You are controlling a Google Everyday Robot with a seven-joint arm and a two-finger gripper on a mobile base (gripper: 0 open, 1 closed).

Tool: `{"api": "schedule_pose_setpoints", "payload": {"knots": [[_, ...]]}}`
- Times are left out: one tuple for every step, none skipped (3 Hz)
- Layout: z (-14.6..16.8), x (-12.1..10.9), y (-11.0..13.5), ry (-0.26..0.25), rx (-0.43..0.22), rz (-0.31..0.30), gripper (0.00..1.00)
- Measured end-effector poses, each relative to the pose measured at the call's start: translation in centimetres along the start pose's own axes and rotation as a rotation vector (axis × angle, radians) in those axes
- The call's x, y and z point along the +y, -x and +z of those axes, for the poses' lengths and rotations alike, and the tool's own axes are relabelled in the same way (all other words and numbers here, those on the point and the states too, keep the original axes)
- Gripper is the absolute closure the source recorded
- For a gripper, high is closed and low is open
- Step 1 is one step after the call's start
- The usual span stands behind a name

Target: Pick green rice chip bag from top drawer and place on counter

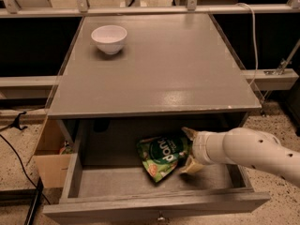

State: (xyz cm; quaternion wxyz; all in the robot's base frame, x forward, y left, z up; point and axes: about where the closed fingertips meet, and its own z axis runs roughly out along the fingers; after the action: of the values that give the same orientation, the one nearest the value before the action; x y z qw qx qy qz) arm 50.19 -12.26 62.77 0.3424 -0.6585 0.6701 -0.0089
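- The gripper [189,150] is down inside the top drawer [108,181], lower right of centre, with the white arm [253,149] coming in from the right.
- Its fingers [187,134] look spread apart, one above and one below the right edge of the green rice chip bag [161,156].
- The bag's lying on the drawer floor.
- The counter [154,74] just has a white bowl [108,38] at upper left.

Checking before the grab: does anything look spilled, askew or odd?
Nothing is spilled or damaged. The green rice chip bag lies crumpled and askew in the top drawer, with the gripper open at its right edge. The white bowl stands upright on the counter.
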Motion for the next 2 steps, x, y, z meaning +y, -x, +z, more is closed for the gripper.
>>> {"api": "schedule_pose_setpoints", "payload": {"knots": [[0.61,-0.03,0.32,0.000,-0.002,-0.005,0.37],[0.61,-0.03,0.32,0.000,-0.002,-0.005,0.59]]}}
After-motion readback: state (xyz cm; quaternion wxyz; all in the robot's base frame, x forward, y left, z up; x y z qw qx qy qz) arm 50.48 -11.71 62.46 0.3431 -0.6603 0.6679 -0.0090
